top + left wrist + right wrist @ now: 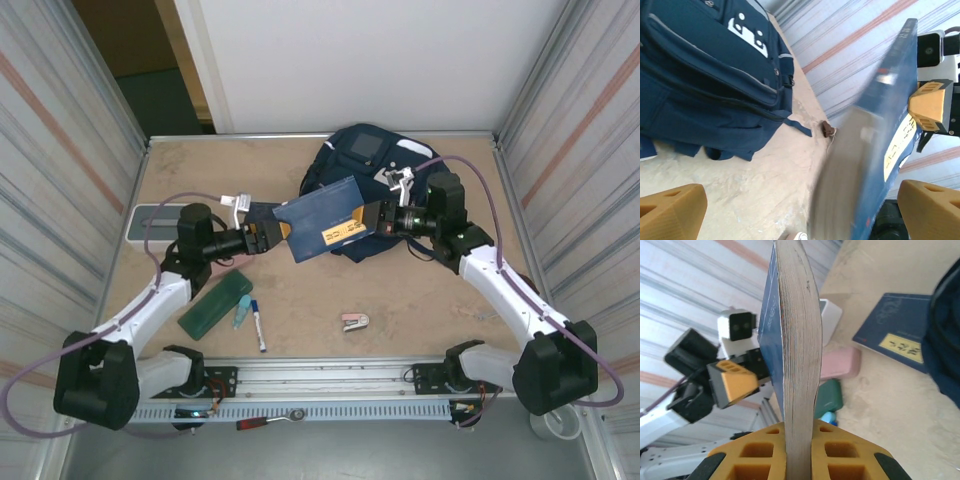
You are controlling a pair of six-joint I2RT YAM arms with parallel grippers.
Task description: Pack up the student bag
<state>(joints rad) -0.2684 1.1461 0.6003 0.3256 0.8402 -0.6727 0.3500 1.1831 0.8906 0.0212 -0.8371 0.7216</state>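
The student bag [345,160], a navy blue fabric backpack, is laid at the far middle of the surface [200,170], front face up. A small grey square panel, white patch and a trailing dark strap are noted.

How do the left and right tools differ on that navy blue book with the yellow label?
Left tool is open, orange fingers spread either side of the navy blue book with the yellow label, not clamping it; right tool is shut on that book. Left tool is at the book's plain end; right tool is at the labelled end, nearer the large navy fabric backpack. Shared: orange fingers, facing each other across the raised book.
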